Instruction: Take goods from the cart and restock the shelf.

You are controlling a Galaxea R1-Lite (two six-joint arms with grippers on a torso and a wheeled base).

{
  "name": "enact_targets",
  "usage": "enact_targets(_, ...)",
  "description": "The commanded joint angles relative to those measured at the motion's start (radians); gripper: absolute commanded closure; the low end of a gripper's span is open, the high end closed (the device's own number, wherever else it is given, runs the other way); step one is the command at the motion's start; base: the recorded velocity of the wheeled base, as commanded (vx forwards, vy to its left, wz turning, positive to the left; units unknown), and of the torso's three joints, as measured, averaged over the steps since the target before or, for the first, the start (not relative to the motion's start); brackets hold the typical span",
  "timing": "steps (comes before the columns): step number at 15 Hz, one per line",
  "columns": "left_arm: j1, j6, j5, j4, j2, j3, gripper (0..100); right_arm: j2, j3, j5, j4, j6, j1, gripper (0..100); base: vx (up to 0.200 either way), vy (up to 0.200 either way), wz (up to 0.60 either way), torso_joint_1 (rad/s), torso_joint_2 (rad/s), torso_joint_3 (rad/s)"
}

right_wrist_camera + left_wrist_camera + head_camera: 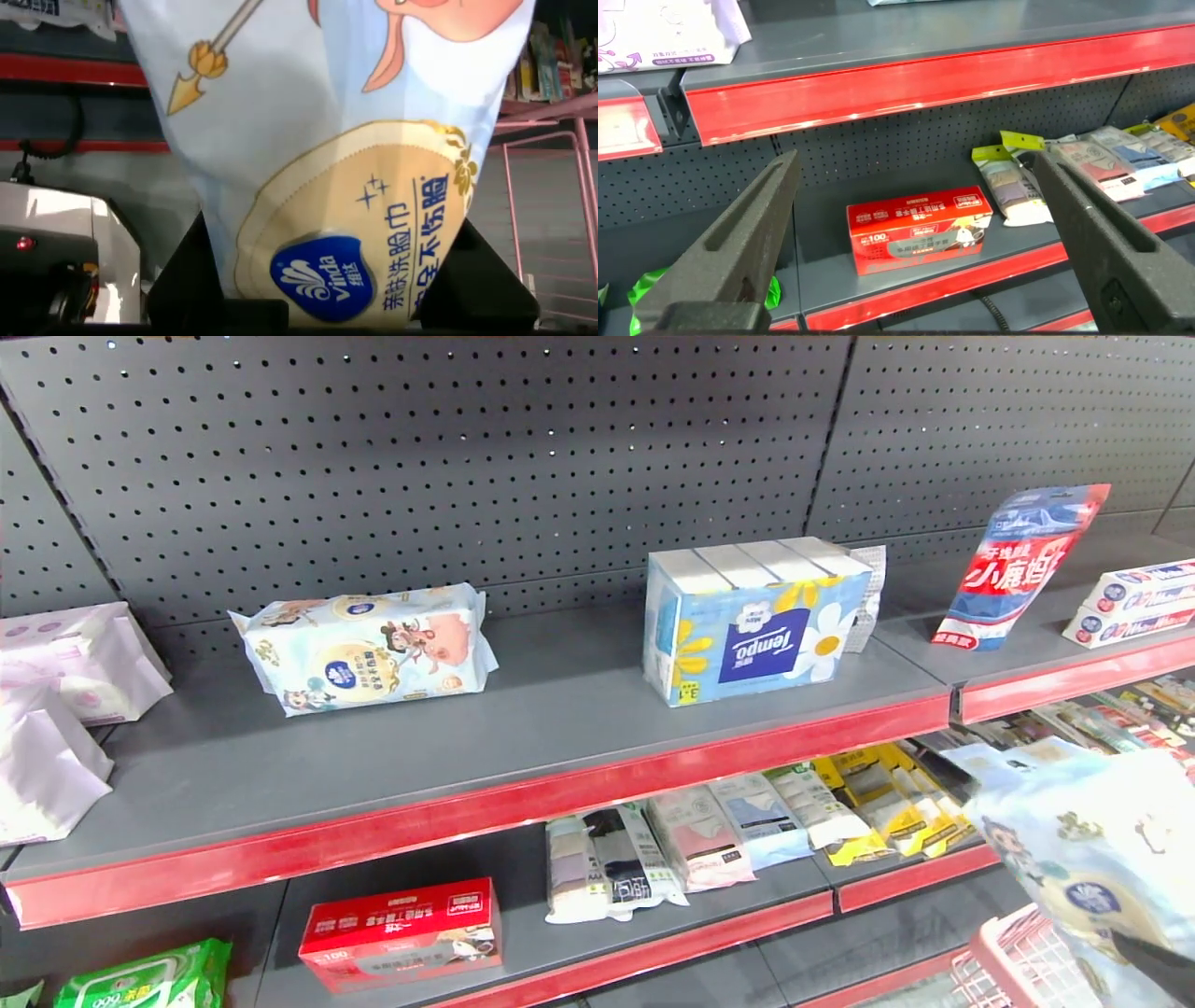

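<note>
**Restock carry: pack lifted from cart, not yet on shelf**

Landmark for all places is the blue-and-white plastic-wrapped tissue multipack (756, 616) on the grey metal upper shelf with the red front lip (523, 709).

The right gripper (332, 303) is clamped on the lower end of a soft pale-blue plastic pack with cartoon print (1092, 859), one finger on each side. The pack hangs below and to the right of the multipack, out in front of the shelf lip and just above the pink wire cart (1018, 961).

A matching cartoon-print pack (364, 649) lies to the left of the multipack on the same shelf, with bare shelf between the two.

The left gripper (915, 163) holds nothing, its fingers spread wide. It sits lower than the multipack and faces the tier beneath it, where a red cardboard box (915, 229) lies.

By my reading, the step in hand is the carry from cart to shelf. The next move calls for raising the pack above the red lip, then bringing it in left of the multipack, beside its twin. Because the pack is soft, it may sag and catch on the lip.
</note>
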Motion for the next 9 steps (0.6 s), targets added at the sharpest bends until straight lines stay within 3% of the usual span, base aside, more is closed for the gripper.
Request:
enact_targets(1,0.000,0.000,0.000,0.000,0.001,0.000,0,-0.199,-0.057,0.016,0.105,0.012,0.028,100,0.000,0.000,0.00,0.000,0.00,0.000)
enact_targets(2,0.000,0.000,0.000,0.000,0.001,0.000,0,-0.237,-0.064,0.049,0.156,0.015,0.023,100,0.000,0.000,0.00,0.000,0.00,0.000)
enact_targets(7,0.000,0.000,0.000,0.000,0.001,0.000,0,-0.324,0.014,0.069,0.137,0.094,0.016,100,0.000,0.000,0.00,0.000,0.00,0.000)
enact_targets(9,0.000,-0.001,0.000,0.000,0.001,0.000,0,-0.323,0.031,0.062,0.056,0.131,0.014,100,0.000,0.000,0.00,0.000,0.00,0.000)
